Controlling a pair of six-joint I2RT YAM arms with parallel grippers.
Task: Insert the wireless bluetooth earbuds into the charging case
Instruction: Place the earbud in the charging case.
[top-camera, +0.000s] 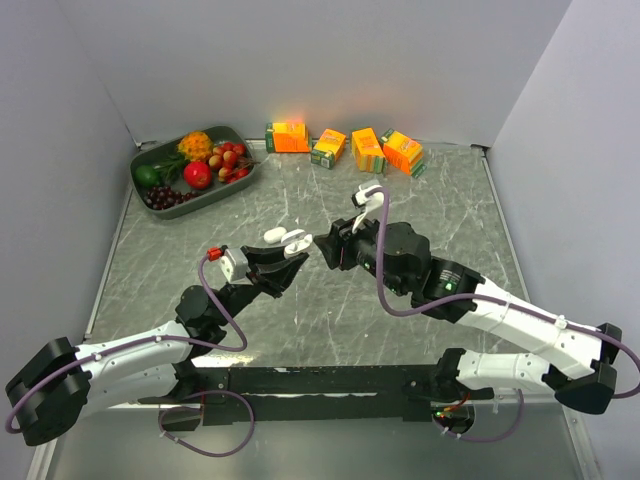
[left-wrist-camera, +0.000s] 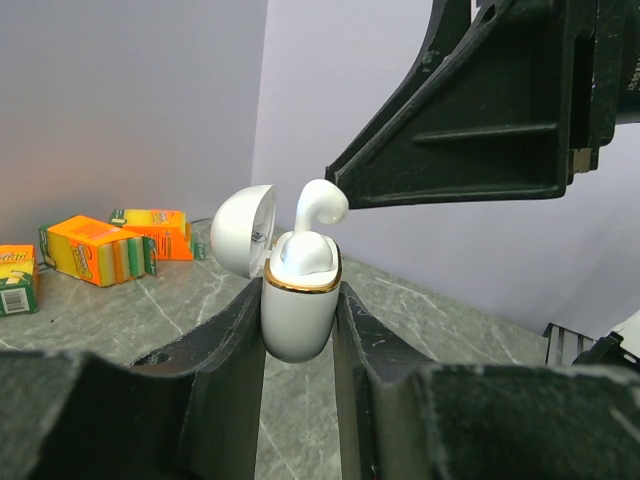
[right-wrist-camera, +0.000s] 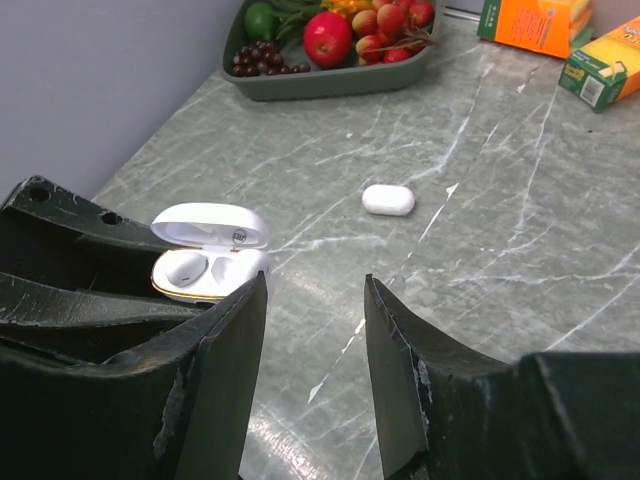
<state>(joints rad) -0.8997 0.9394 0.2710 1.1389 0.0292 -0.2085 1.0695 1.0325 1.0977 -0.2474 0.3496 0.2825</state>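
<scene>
The white charging case (left-wrist-camera: 297, 318) with a gold rim stands upright between my left gripper's (left-wrist-camera: 300, 298) fingers, lid (left-wrist-camera: 243, 229) open. One white earbud (left-wrist-camera: 317, 208) sticks up out of the case. My left gripper (top-camera: 288, 260) is shut on the case (top-camera: 288, 238) at mid table. My right gripper (top-camera: 325, 248) is open and empty just right of the case; its finger (left-wrist-camera: 470, 130) hangs beside the earbud. The right wrist view shows the case (right-wrist-camera: 205, 268) at the left of the right gripper (right-wrist-camera: 315, 285), and a small white rounded piece (right-wrist-camera: 388, 200) lying on the table beyond.
A grey tray (top-camera: 215, 197) of fruit stands at the back left. Several orange boxes (top-camera: 367, 150) line the back wall. The marble table ends at grey walls on the left, back and right.
</scene>
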